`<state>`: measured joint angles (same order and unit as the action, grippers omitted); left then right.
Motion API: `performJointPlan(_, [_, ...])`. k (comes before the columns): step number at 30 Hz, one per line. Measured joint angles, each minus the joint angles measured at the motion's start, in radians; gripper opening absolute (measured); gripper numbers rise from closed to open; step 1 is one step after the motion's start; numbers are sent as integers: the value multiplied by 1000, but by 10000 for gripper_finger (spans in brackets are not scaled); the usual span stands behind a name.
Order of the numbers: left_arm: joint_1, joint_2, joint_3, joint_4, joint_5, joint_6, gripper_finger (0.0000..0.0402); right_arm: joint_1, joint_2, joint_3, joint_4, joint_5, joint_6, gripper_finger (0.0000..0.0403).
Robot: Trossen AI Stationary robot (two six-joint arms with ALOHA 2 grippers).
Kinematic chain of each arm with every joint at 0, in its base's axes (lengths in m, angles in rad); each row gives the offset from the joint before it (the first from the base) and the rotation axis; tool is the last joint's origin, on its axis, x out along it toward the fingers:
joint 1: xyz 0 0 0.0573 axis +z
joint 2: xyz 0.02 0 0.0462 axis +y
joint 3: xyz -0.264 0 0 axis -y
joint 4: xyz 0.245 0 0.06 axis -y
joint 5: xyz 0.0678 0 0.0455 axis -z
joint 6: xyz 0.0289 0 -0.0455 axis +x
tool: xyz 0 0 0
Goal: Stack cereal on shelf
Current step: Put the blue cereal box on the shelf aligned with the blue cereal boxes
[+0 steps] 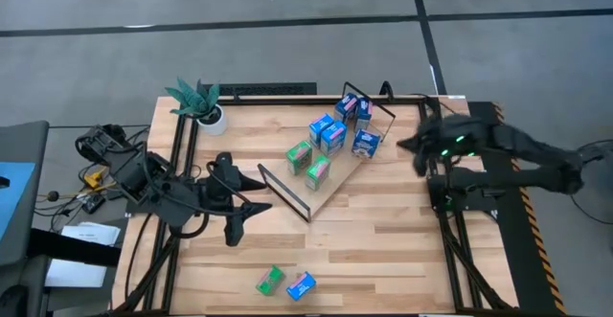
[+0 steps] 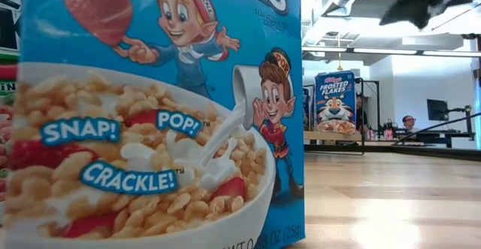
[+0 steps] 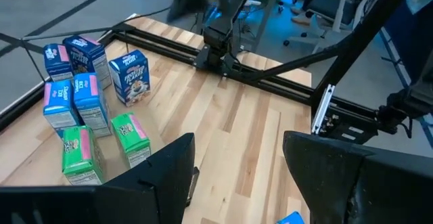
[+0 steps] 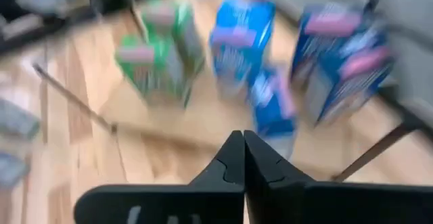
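Cereal boxes stand on the shelf, which I see lying slantwise on the table near the potted plant; a green box and a blue one lie well off the shelf by the table's near edge. My left gripper hangs at the shelf's end away from the right arm, fingers half apart and holding nothing. My right gripper is pinched tight, empty, above the shelf's other end.

Two matte black jointed arms, green indicator lights glowing on the right arm.
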<state>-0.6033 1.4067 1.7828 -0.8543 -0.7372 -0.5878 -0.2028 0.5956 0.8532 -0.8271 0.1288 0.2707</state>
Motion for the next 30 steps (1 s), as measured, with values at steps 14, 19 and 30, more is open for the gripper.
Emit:
performJointPlan(14, [-19,0,0,-3,-11,-19,215,289,113,-312,318,323,200,9])
performJointPlan(19, [-20,0,0,-11,-13,-21,215,276,206,-316,338,351,154,8])
performJointPlan(30, [-20,0,0,-56,-12,-44,215,169,310,-315,426,353,48,10])
